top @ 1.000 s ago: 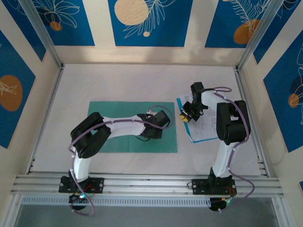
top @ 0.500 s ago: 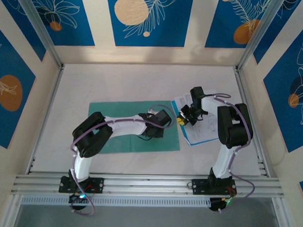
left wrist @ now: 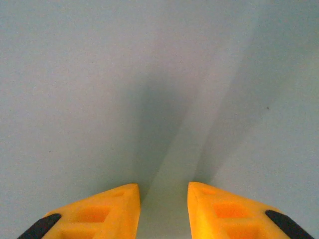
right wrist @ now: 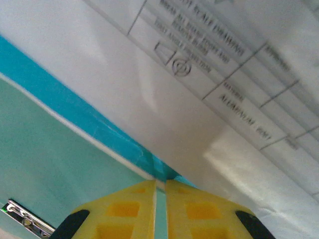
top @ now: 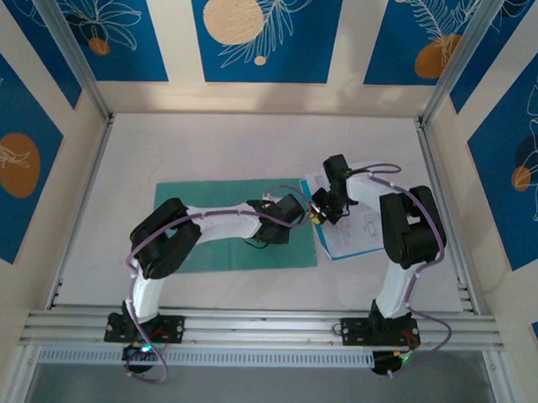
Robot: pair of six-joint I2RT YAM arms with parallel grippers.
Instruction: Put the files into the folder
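Note:
The teal folder [top: 212, 195] lies flat left of the table's middle. My left gripper [top: 277, 230] hangs low over its right part, and in the left wrist view the yellow jaws [left wrist: 163, 194] stand apart over the bare folder surface [left wrist: 99, 89] with nothing between them. The files [top: 361, 227], white printed sheets with a blue edge strip [right wrist: 75, 107], lie just right of the folder. My right gripper [top: 318, 216] is at their left edge, and its jaws [right wrist: 160, 186] are pinched shut on that blue edge. Under the lifted edge I see the folder [right wrist: 60, 164].
A small metal clip [right wrist: 22, 216] sits on the folder near the files' edge. Metal frame rails run along the table's sides and front [top: 265, 325]. Patterned blue and cream walls close in the workspace.
My right gripper has moved left with the files' edge, bringing the sheets up to the folder's right edge. The left arm has barely moved.

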